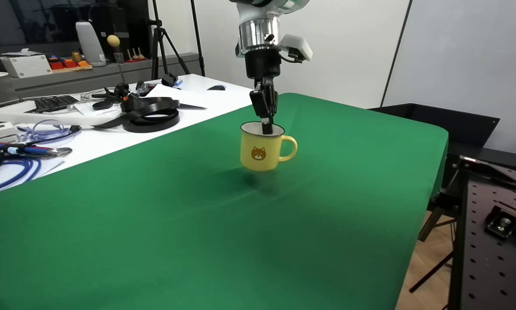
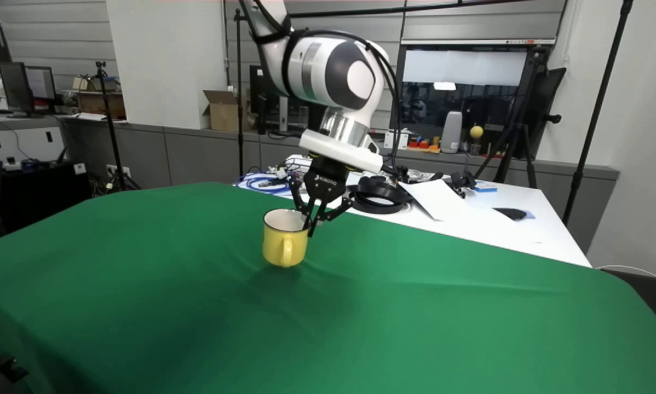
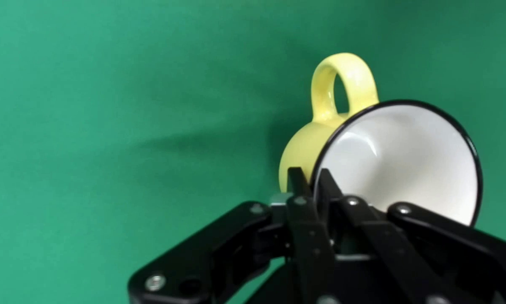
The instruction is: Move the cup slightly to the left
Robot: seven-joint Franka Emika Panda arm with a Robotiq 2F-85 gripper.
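Note:
The cup is a yellow mug with a white inside, a dark rim, a loop handle and a small brown animal face on its front. It is upright in both exterior views (image 1: 260, 146) (image 2: 276, 245) and fills the right side of the wrist view (image 3: 405, 156). My gripper (image 1: 267, 128) is shut on the cup's wall at the rim, one finger inside and one outside. This pinch shows in the wrist view (image 3: 310, 175) and in an exterior view (image 2: 309, 229). The shadow under the cup suggests that it hangs slightly above the green cloth. The inner fingertip is partly hidden in an exterior view.
The green-covered table (image 1: 197, 241) lies under the cup. Beside it stands a white table (image 1: 215, 101) with black straps (image 1: 154, 118), cables, a keyboard and papers. A dark perforated metal board (image 1: 495, 258) stands past the green table's edge.

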